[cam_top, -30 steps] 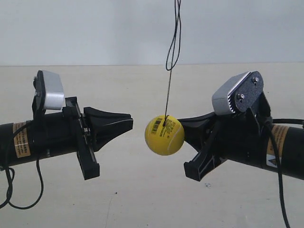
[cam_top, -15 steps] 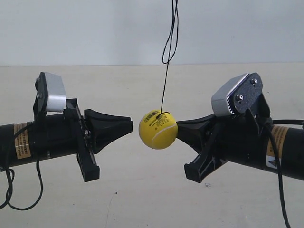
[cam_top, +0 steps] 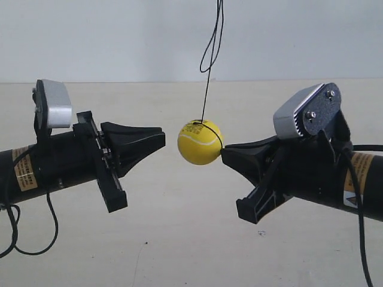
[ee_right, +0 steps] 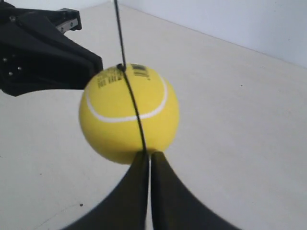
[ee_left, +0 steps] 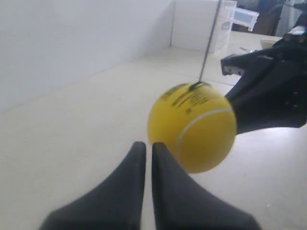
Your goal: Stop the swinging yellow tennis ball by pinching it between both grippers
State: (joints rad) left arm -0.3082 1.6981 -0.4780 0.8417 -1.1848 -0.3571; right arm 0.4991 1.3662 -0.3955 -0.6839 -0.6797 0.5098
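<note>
The yellow tennis ball (cam_top: 200, 142) hangs on a thin black string (cam_top: 206, 78) between two black grippers that point at each other. The right gripper (cam_top: 224, 154), on the arm at the exterior view's right, is shut, and its tip touches the ball's side. In the right wrist view its tip (ee_right: 147, 154) meets the ball (ee_right: 128, 112) where the string runs down. The left gripper (cam_top: 161, 139) is shut, with a small gap between it and the ball. Its tip (ee_left: 145, 146) sits just beside the ball (ee_left: 192, 127) in the left wrist view.
A pale beige tabletop (cam_top: 179, 239) lies well below both arms, and a white wall (cam_top: 119, 36) stands behind. Black cables (cam_top: 12, 239) hang from the arm at the exterior view's left. White boxes (ee_left: 225, 19) stand at the table's far end in the left wrist view.
The ball has moved up and a little toward the left gripper. Both gripper tips have risen with it, and the right tip has stayed against the ball.
</note>
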